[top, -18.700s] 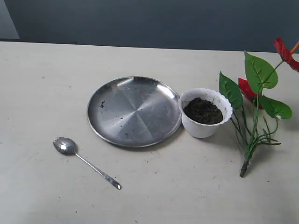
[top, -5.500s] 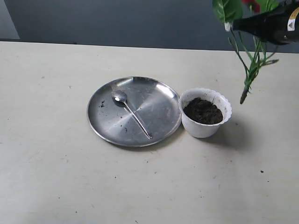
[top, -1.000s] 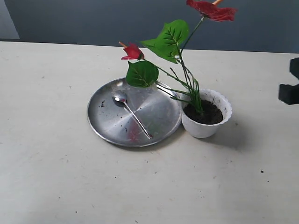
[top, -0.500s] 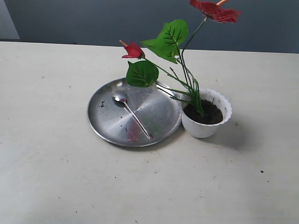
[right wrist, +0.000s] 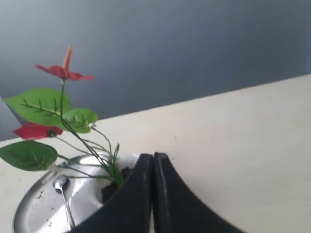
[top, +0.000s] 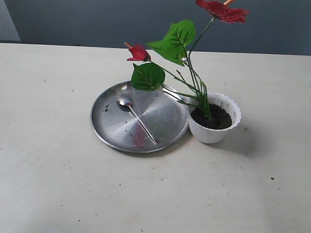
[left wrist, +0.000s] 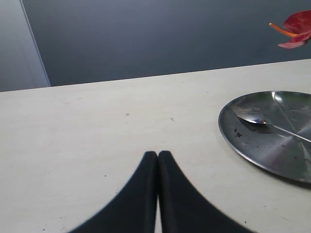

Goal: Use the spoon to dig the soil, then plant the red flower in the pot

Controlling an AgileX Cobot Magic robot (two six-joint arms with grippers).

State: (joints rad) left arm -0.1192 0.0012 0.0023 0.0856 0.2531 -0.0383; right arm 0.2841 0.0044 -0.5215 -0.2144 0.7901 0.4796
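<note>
The red flower [top: 176, 43] stands with its stems stuck in the dark soil [top: 216, 119] of the small white scalloped pot [top: 214, 131], leaning towards the plate. The spoon [top: 137, 118] lies on the round steel plate [top: 108, 125]. Neither gripper shows in the exterior view. In its wrist view my left gripper [left wrist: 158, 154] is shut and empty above bare table, well away from the plate [left wrist: 257, 150] and spoon [left wrist: 262, 121]. My right gripper [right wrist: 153, 156] is shut and empty, with the flower [right wrist: 53, 104] and the soil [right wrist: 109, 187] beyond it, the pot largely hidden by its fingers.
The plate sits right beside the pot, on its left. A few soil crumbs lie on the plate [top: 105, 108]. The pale table [top: 58, 189] runs back to a dark wall [top: 97, 19].
Earlier the right gripper's dark tip showed at the right edge of the exterior view; it has since left that view. The flower has gone from the table into the pot, and the spoon from the table onto the plate; the pot and plate have not moved.
</note>
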